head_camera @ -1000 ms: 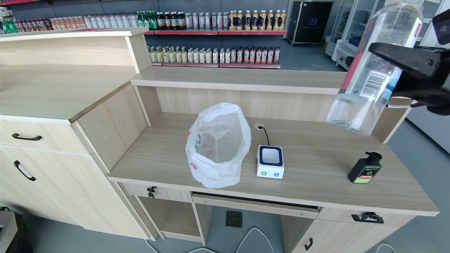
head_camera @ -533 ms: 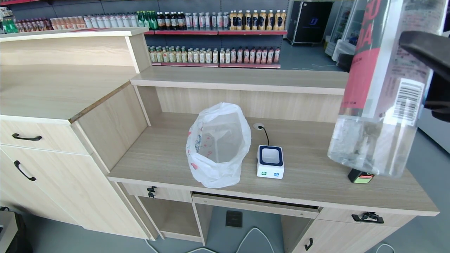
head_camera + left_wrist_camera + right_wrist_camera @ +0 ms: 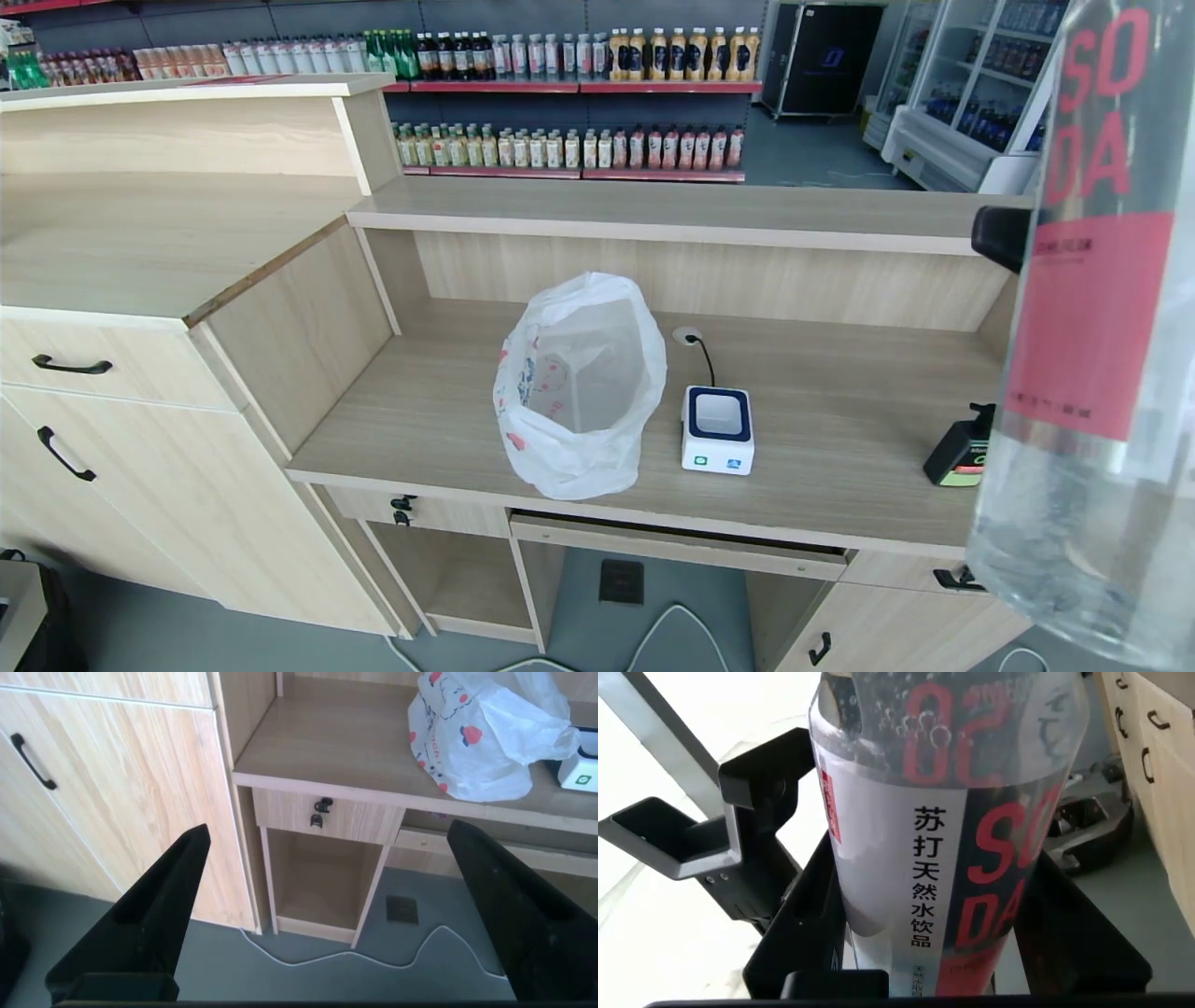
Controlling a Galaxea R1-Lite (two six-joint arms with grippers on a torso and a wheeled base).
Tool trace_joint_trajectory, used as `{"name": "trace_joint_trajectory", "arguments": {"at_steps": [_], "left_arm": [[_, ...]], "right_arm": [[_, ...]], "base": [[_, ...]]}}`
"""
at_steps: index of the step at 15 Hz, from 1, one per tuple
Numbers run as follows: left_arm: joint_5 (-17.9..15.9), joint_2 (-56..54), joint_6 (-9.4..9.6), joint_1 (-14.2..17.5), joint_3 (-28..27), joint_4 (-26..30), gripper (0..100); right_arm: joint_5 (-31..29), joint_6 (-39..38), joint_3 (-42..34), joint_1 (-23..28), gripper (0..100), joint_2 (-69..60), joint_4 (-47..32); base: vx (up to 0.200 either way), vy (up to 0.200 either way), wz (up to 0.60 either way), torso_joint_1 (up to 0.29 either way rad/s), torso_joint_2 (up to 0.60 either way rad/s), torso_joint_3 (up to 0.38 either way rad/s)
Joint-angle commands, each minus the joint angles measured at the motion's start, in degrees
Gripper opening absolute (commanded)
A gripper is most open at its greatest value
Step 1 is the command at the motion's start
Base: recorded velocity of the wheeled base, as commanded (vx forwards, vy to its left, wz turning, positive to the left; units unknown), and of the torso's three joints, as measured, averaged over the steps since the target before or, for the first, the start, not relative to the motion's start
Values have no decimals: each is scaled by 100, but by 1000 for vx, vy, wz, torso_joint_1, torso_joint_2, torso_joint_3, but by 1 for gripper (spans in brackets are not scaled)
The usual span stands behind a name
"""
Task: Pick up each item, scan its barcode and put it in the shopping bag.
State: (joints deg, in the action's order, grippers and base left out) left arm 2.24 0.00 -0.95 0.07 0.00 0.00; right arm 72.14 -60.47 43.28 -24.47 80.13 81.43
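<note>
The right pincer [image 3: 924, 952] is clamped on a clear bottle [image 3: 1092, 373], one black finger on each side of its body. The bottle has a red label and fizzy clear liquid inside. It hangs upright in the air on the right, close to the head camera and well above the table [image 3: 840, 467]. One black finger tip juts out from behind its left edge in the head view.

The left pincer [image 3: 327, 915] is wide apart and holds nothing. It hangs low off the table's left front corner, over the grey floor [image 3: 308, 971], facing a drawer [image 3: 320, 817] with a key in its lock.

On the table a white plastic bag [image 3: 579, 383] stands with its mouth open. Just beside it on the right sits the white scanner [image 3: 717, 429], its blue-framed window facing up and its black cable [image 3: 705, 359] running to a hole at the back of the table. A black pump bottle [image 3: 957, 453] stands well to the right, partly hidden behind the held bottle.

Behind the table, shelves [image 3: 560, 56] carry rows of drinks.
</note>
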Motion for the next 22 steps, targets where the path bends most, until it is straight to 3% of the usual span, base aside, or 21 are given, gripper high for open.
{"name": "trace_joint_trajectory", "arguments": {"at_steps": [1,15,18,20,21,22], "left_arm": [[4,0,-2,1,0,0,100],[-5,0,-2,1,0,0,100],[4,0,-2,1,0,0,100],[4,0,-2,1,0,0,100],[4,0,-2,1,0,0,100],[4,0,-2,1,0,0,100]], "right_arm": [[1,0,-47,-58,0,-155,4],[-7,52,-337,-5,0,-463,-49],[-25,325,-408,750,0,-489,-119],[-51,1907,-680,1858,0,-366,-831],[-51,2417,-698,2157,0,-322,-1112],[-157,3955,-689,2710,0,-270,-2044]], "base": [[0,0,0,0,0,0],[0,0,0,0,0,0],[0,0,0,0,0,0],[0,0,0,0,0,0],[0,0,0,0,0,0],[0,0,0,0,0,0]]}}
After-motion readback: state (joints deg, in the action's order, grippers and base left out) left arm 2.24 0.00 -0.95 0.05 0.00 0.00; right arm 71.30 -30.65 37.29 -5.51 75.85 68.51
